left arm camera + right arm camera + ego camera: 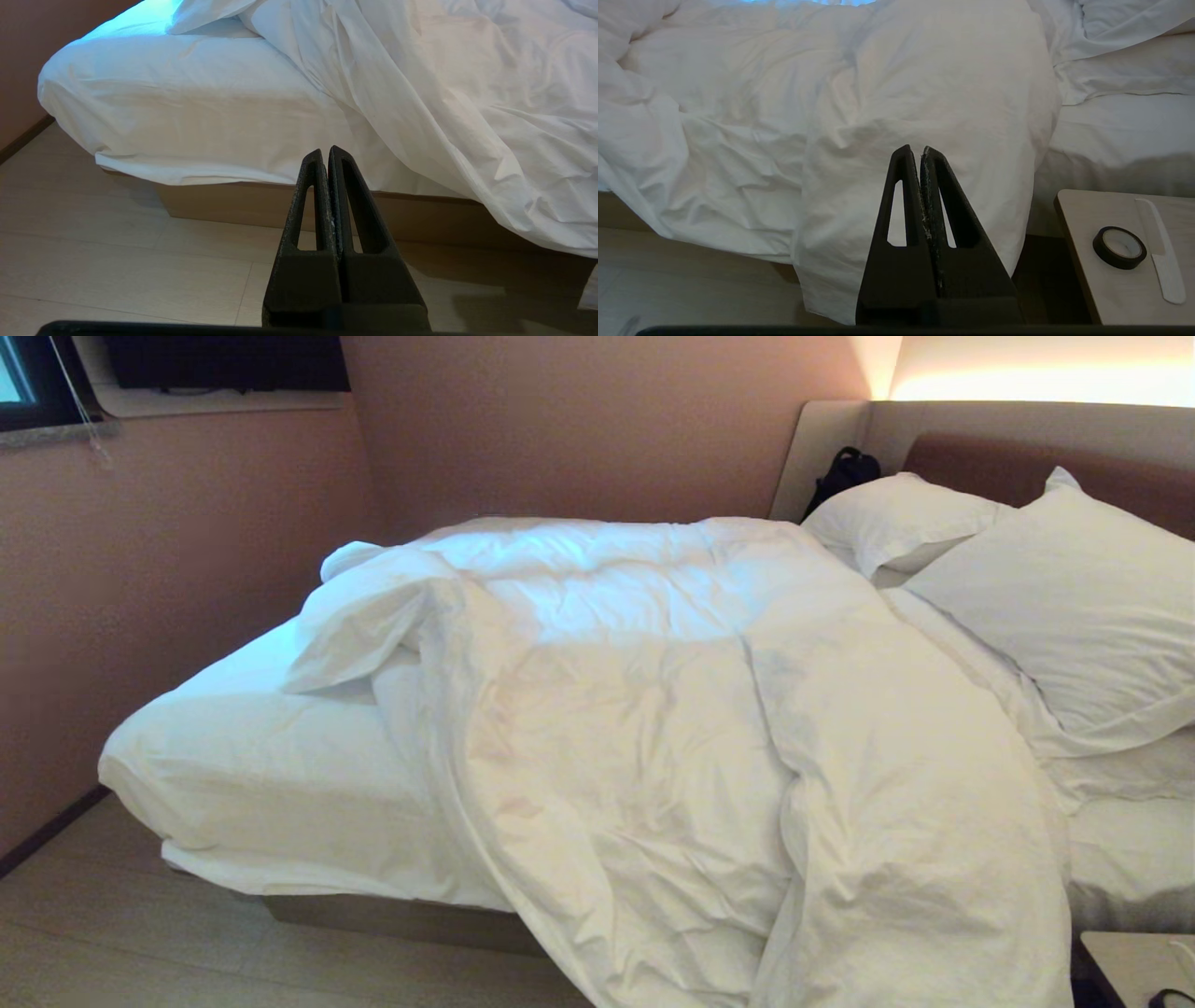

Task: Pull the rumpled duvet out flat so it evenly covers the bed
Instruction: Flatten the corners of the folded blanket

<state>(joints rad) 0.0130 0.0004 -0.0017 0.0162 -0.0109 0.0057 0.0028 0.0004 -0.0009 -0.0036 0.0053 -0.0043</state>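
**Duvet bunched to one side, both arms not yet engaged**

The duvet lay heaped across the middle and lower right of the head view, spilling over the near edge of the bed toward the floor, with one corner folded back on itself at upper left. The fitted sheet was bare at the left of the frame. Two pillows sat at the upper right against the headboard.

My left end effector was closed on nothing, hanging over the floor short of the bed's bare corner. My right end effector was likewise closed and empty, in front of the hanging fold of duvet.

I judged the main risk to be dragging more duvet off the near edge: its weight already hung that way, so a careless pull toward me could slide the whole quilt to the floor. Pinching only the thin cover might also tug the cover without moving the filling.

At the lower right of my right wrist view a small counter carried a roll of tape and a white comb, close beside the hanging duvet; a swing of cloth there could sweep them off. The wall stood near the bed's left end, though open floor lay in front of me.
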